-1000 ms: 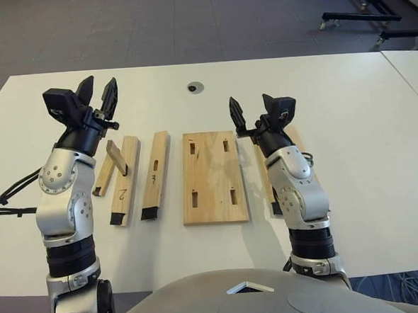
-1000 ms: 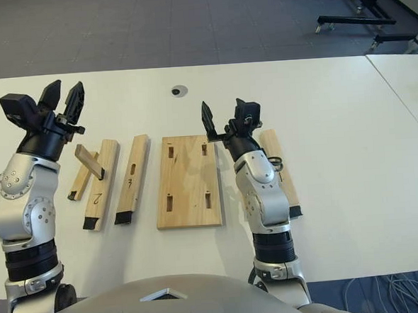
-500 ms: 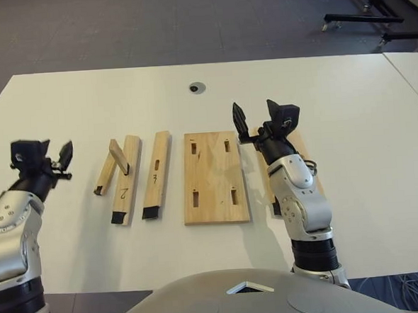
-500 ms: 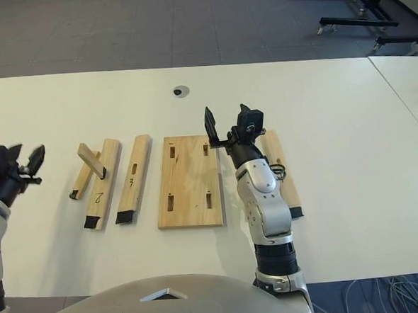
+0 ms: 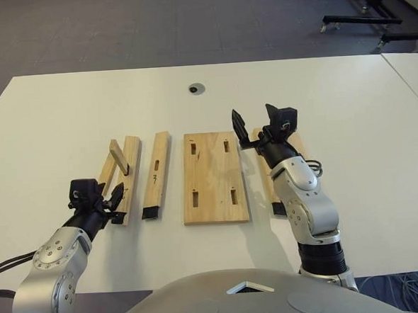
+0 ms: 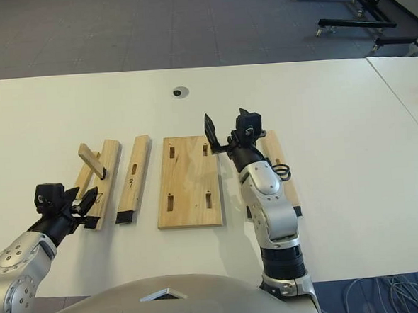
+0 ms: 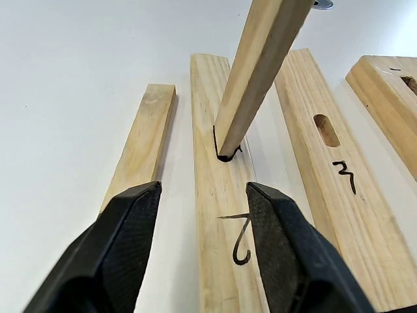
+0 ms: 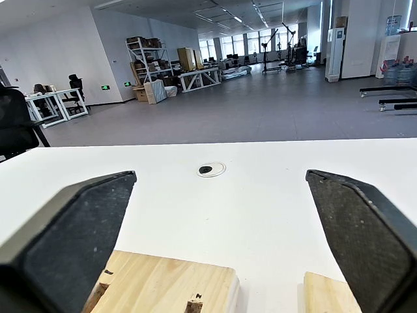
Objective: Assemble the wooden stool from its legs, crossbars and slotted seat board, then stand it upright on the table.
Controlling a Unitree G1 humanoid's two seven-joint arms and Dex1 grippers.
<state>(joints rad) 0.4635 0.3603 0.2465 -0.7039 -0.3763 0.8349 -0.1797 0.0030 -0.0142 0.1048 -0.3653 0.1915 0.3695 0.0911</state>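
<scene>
Grey-floored hall, white table (image 5: 347, 91) | pale slotted wooden seat board (image 5: 212, 176) flat at centre | two slotted wooden legs (image 5: 155, 175) left of it, short crossbar (image 5: 118, 157) tilted up from the outer one | left gripper (image 5: 105, 203) low at that leg's near end, empty, fingers parted | right gripper (image 5: 255, 127) above the board's far right corner, empty, spread wide.

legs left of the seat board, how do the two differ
The outer leg has a crossbar standing tilted on it, while the inner leg shows a bare, empty slot. The outer leg's near end lies at the open left gripper, while the inner leg lies beside it with no gripper at it. Both lie flat on the table, parallel, with dark near ends.
</scene>
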